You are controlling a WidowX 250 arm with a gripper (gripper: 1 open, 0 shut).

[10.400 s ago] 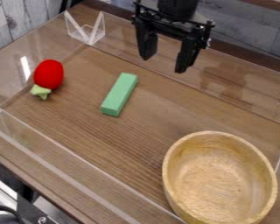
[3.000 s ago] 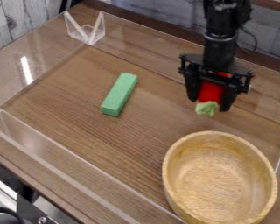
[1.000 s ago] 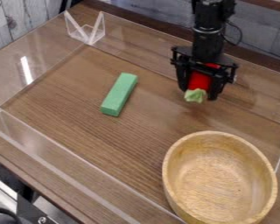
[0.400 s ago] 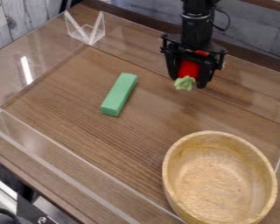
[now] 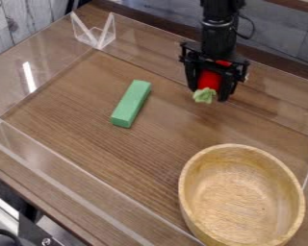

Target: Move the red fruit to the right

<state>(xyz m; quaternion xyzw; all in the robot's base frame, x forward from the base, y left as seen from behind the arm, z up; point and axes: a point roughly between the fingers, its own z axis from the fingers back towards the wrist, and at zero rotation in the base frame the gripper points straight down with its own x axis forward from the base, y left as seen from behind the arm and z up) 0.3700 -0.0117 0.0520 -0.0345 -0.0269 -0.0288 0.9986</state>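
Camera view: the gripper [image 5: 216,79] is pinching the red fruit [image 5: 212,81], fingers narrowed around it. Releasing too high is risking it rolling toward the green block [image 5: 131,103].

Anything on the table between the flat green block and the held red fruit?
No. The camera view shows only bare wood between the flat green rectangular block and the glossy red fruit.

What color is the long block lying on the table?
Green. The block shows clearly in the camera view, left of the gripper.
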